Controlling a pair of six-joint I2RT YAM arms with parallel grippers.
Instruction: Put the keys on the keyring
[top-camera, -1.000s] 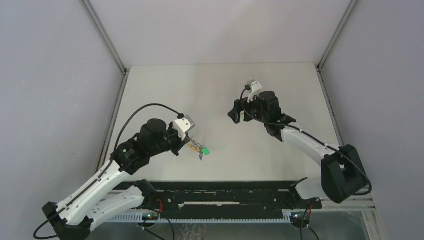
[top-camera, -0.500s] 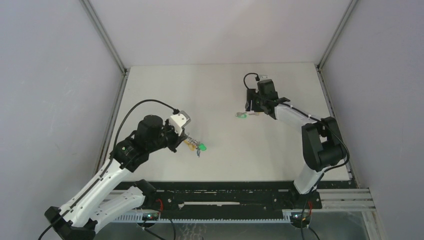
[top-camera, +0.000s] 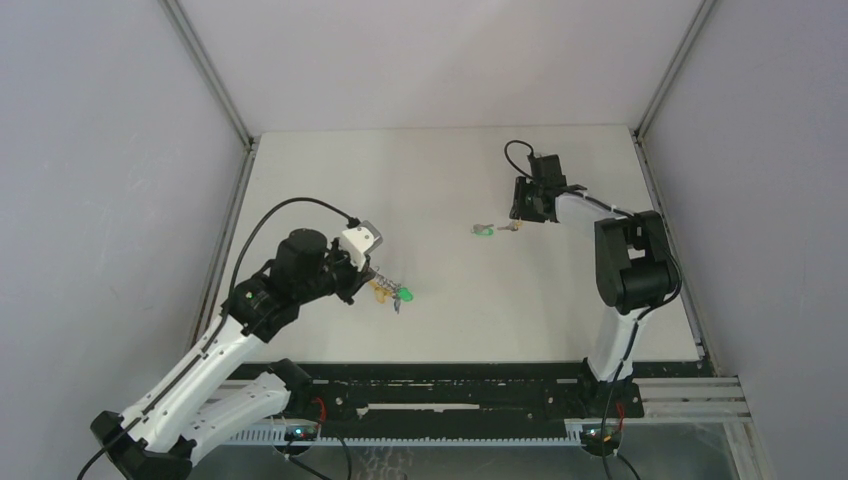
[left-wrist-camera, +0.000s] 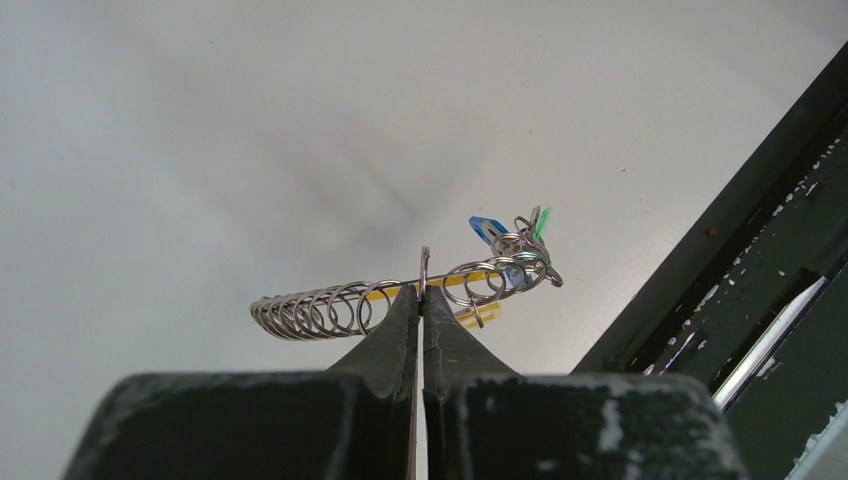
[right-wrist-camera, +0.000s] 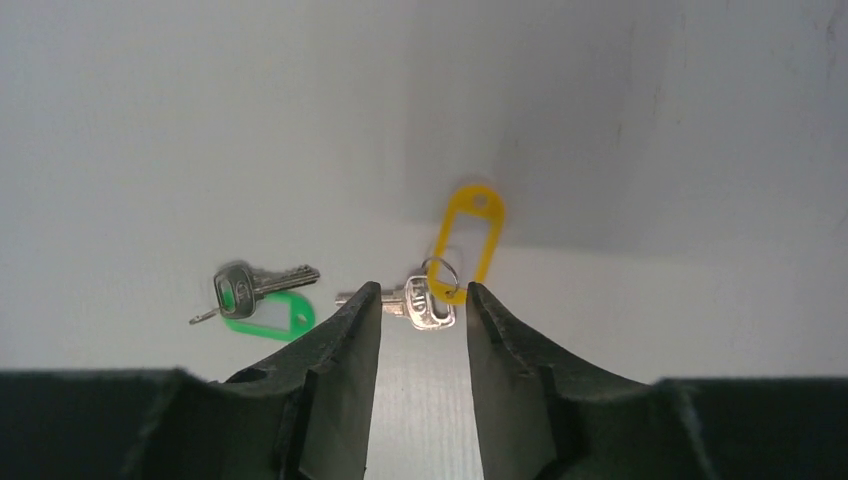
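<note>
My left gripper (top-camera: 372, 278) is shut on one small silver ring of the keyring (left-wrist-camera: 330, 310), a yellow band strung with wire rings, held well above the table. A blue tag (left-wrist-camera: 487, 228) and a green tag (left-wrist-camera: 541, 222) hang at the keyring's far end. At the far right, my right gripper (right-wrist-camera: 422, 287) is low over the table, its jaws apart on either side of a silver key (right-wrist-camera: 428, 303) with a yellow tag (right-wrist-camera: 470, 235). A second key with a green tag (right-wrist-camera: 262, 312) lies to its left. Both keys (top-camera: 482, 230) lie on the table left of the right gripper (top-camera: 520, 215).
A black slotted rail (top-camera: 450, 390) runs along the table's near edge, close beside the held keyring in the left wrist view. Grey walls with metal posts enclose the table at the back and on both sides.
The right arm swung out to the far right and lowered to the two loose keys, its jaws narrowing around the yellow-tagged one. The left gripper shifted slightly left with the keyring.
</note>
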